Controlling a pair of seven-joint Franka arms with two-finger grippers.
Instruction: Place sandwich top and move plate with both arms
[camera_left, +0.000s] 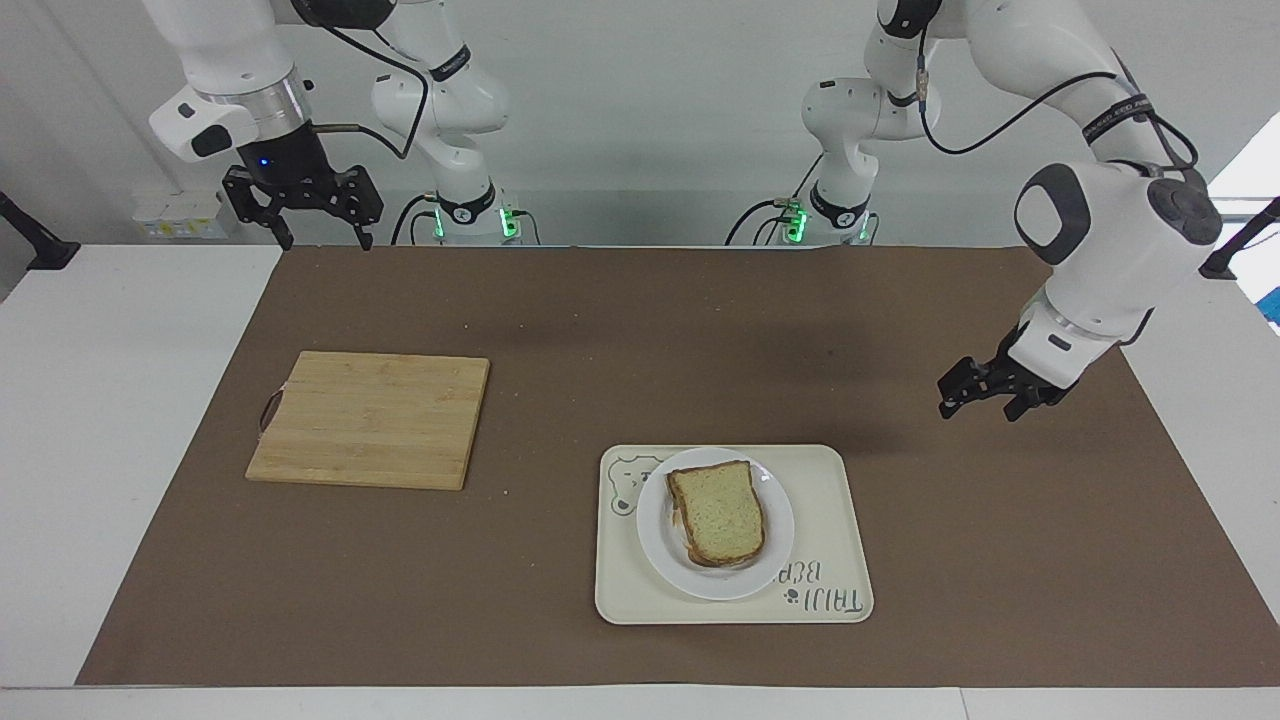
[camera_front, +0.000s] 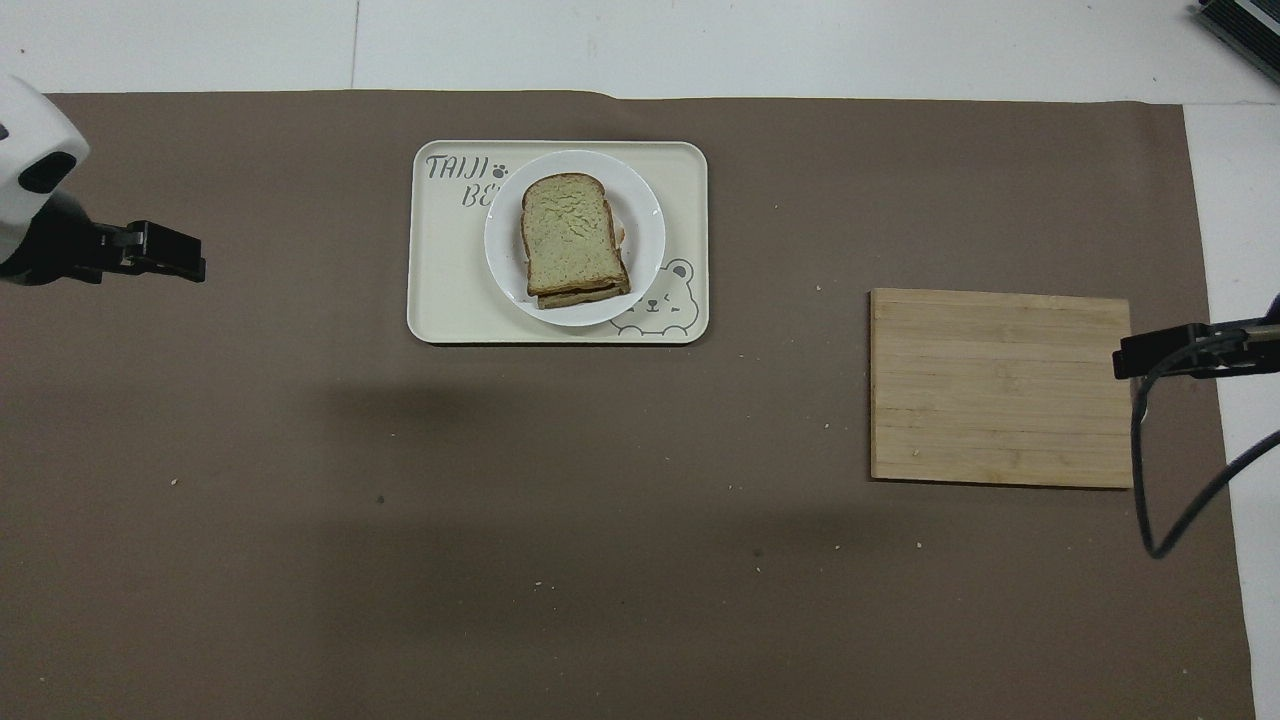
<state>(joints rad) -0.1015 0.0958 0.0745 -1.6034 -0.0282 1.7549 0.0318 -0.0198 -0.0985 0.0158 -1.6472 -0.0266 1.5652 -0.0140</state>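
The bread slice (camera_left: 717, 512) lies atop the sandwich on the plate (camera_left: 776, 565) in the tray (camera_left: 838, 600), so the released left pincer (camera_left: 978, 394) hangs over bare bench while the right pincer (camera_left: 315, 222), spread, waits.

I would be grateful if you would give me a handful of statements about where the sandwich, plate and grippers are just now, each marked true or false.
1. The sandwich top lies on the stacked sandwich on the plate. True.
2. The plate rests on the cutting board. False: it sits on the tray, and the board is bare.
3. The left gripper holds the plate's rim. False: it is over the brown mat, apart from the tray, holding nothing.
4. The right gripper is open, up at the table's edge at its own end. True.
5. The tray is nearer to the robots than the cutting board. False: it is farther.
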